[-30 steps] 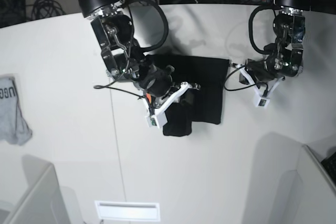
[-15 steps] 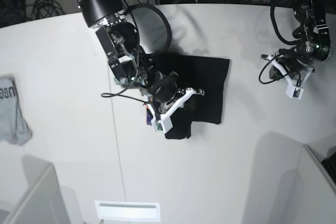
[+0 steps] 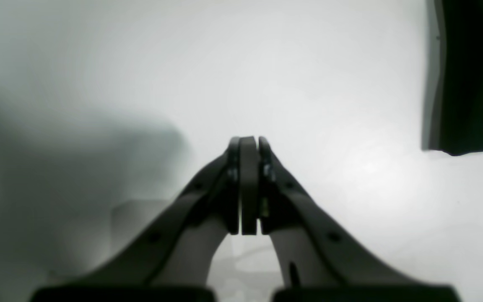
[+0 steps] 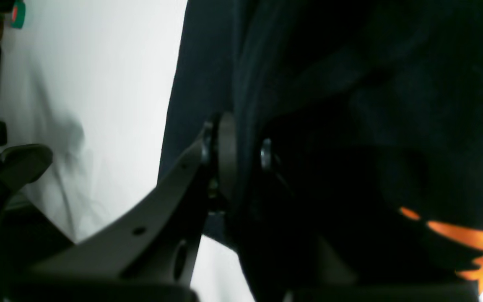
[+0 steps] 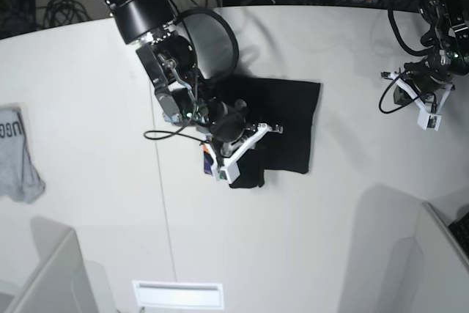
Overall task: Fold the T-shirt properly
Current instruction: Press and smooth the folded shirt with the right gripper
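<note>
The black T-shirt (image 5: 289, 115) lies folded into a small rectangle in the middle of the white table (image 5: 95, 108). My right gripper (image 5: 248, 146) is at its front left corner. In the right wrist view it (image 4: 245, 147) is shut on a bunched black fold of the T-shirt (image 4: 350, 84), and a bit of orange print (image 4: 472, 239) shows at the lower right. My left gripper (image 5: 426, 113) is far to the right, well apart from the shirt. In the left wrist view it (image 3: 248, 144) is shut and empty above bare table.
A small grey garment with dark lettering (image 5: 17, 153) lies at the table's left edge. Grey partition panels stand at the front left (image 5: 44, 276) and front right (image 5: 440, 254). A white slot (image 5: 177, 295) sits at the front. A dark shape (image 3: 472, 75) fills the left wrist view's upper right.
My left arm has swung away from the shirt's right edge to the far right of the table. My right gripper has lowered slightly, still on the shirt's front left corner.
</note>
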Available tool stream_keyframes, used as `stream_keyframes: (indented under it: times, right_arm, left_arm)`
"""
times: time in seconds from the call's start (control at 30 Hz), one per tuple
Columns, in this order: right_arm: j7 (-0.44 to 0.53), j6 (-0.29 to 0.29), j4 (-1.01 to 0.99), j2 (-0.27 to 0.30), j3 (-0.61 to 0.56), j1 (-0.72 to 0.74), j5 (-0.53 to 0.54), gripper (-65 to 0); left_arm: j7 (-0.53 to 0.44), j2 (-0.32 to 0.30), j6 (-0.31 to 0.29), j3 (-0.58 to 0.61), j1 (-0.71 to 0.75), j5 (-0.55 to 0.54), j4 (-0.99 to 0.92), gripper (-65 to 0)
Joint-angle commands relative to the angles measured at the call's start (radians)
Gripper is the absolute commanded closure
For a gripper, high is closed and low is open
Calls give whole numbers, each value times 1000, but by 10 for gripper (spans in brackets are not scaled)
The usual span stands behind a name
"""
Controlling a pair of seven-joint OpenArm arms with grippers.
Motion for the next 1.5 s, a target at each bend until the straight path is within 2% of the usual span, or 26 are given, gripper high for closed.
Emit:
stream_keyframes:
  times: [0.0, 0.1, 0.27, 0.47, 0.57, 0.67, 1.0, 1.17, 1.33, 1.47]
  right_arm:
    - [15, 9, 12, -9, 2, 26, 18, 0]
    - [10, 9, 12, -9, 2, 24, 20, 0]
    - [10, 9, 13, -17, 2, 21, 20, -206]
    - [9, 9, 13, -55, 0, 24, 15, -359]
    - [9, 9, 10, -64, 0, 29, 14, -405]
    - [9, 9, 9, -64, -23, 41, 14, -407]
    - [16, 9, 16, -98, -233, 107, 21, -405]
    - [10, 9, 136, -89, -261, 105, 14, -404]
    - [10, -1, 282, 14, -221, 78, 14, -404]
    - [16, -74, 342, 101, -132, 7, 12, -404]
  left_arm:
    - [-15, -20, -4, -8, -8, -11, 13, 0]
    - [-15, -20, -4, -8, -11, -11, 12, 0]
    - [-15, -20, -4, -8, -12, -9, 12, 0]
    - [-15, -20, -4, -8, -14, -6, 10, 0]
    - [-15, -20, -4, -8, -14, -5, 10, 0]
    - [-15, -20, -4, -9, -14, -5, 10, 0]
    - [-15, -20, -4, -9, -14, -5, 12, 0]
    - [-15, -20, -4, -9, -14, -6, 12, 0]
    - [-15, -14, -4, -9, -14, -11, 18, 0]
    - [-15, -14, -4, -3, -12, -12, 21, 0]
